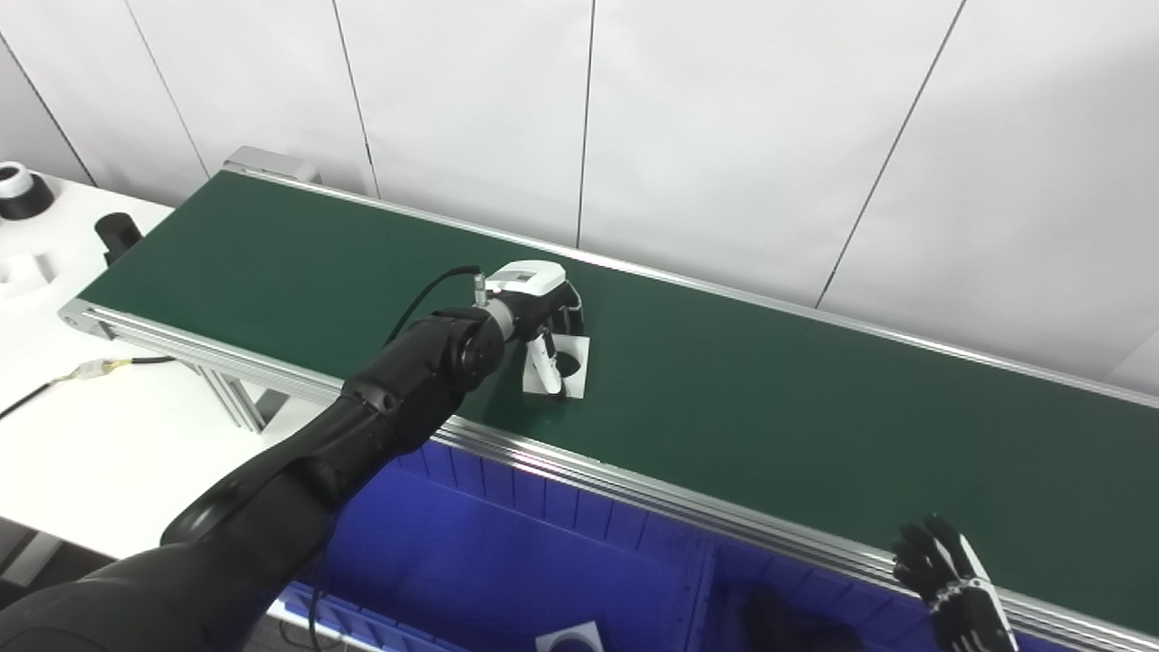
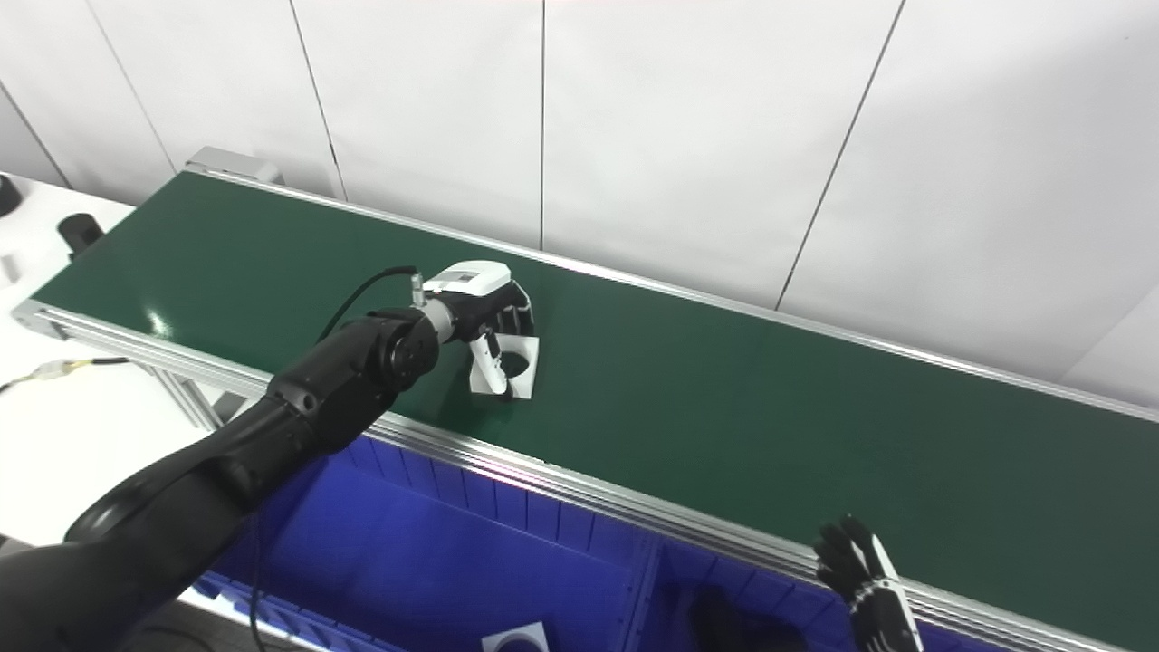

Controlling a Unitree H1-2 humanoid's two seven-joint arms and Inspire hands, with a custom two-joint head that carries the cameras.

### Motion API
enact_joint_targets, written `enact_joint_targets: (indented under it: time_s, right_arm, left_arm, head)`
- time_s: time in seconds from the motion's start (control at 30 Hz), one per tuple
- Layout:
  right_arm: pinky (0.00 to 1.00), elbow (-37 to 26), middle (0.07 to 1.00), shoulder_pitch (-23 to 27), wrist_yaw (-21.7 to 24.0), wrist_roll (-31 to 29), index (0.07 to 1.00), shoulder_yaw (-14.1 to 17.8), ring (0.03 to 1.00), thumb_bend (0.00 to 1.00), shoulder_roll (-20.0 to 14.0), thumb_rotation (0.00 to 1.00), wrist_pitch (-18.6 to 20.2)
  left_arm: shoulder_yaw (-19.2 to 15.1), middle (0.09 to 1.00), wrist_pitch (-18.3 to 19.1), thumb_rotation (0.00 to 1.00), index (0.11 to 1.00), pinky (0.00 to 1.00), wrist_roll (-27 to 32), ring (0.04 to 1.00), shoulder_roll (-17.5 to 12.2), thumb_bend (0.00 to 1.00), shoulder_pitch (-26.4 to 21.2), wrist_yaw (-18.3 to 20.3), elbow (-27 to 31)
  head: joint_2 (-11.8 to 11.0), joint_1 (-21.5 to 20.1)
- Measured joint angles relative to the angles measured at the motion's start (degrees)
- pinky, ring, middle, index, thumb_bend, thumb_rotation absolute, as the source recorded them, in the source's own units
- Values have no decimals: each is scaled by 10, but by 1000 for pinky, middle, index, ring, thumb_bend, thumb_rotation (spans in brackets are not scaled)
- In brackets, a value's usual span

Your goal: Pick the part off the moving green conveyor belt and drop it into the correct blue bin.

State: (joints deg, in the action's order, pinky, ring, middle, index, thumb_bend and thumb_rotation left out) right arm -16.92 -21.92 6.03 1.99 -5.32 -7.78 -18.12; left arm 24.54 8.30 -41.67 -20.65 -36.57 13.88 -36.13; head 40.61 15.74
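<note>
A white square part (image 1: 569,373) with a dark round hole is at the green conveyor belt (image 1: 770,398), near its front edge. My left hand (image 1: 543,321) is on top of it, thumb across its near face and fingers behind it, closed around the part. I cannot tell whether the part has left the belt. My right hand (image 1: 951,589) is low at the bottom right, in front of the belt's front rail, fingers apart and empty. Two blue bins stand below the belt: the left bin (image 1: 471,543) and the right bin (image 1: 724,580).
A white part (image 1: 569,638) lies in the left bin and a dark part (image 1: 788,625) in the right bin. A white table (image 1: 81,426) at left holds black cylinders (image 1: 23,192), white pieces and a cable. The aluminium front rail (image 1: 634,489) runs between belt and bins.
</note>
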Motion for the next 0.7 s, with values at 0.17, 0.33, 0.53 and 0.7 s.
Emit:
enact_joint_targets:
  time_s: [0.17, 0.33, 0.53, 0.7]
  right_arm:
    - [833, 9, 889, 5, -1, 1, 923, 1, 868, 757, 4, 357, 0]
    - [805, 20, 887, 12, -1, 9, 918, 0, 856, 777, 6, 368, 0]
    - [765, 27, 869, 17, -7, 36, 895, -5, 831, 806, 19, 348, 0]
    - [752, 27, 852, 16, -15, 69, 881, -13, 818, 834, 36, 346, 0]
  left_arm:
    - [2, 521, 0, 0, 480, 424, 6, 507, 0, 519, -1, 5, 0]
    - [-33, 451, -4, 0, 493, 278, 42, 360, -4, 522, 15, -8, 15]
    - [-133, 500, -11, 0, 490, 440, 124, 445, -2, 504, 68, -41, 128]
    - [-184, 498, -42, 0, 490, 428, 191, 444, 23, 503, 113, -73, 253]
  head:
    - [-7, -14]
    - [-14, -51]
    - [-9, -113]
    - [1, -184]
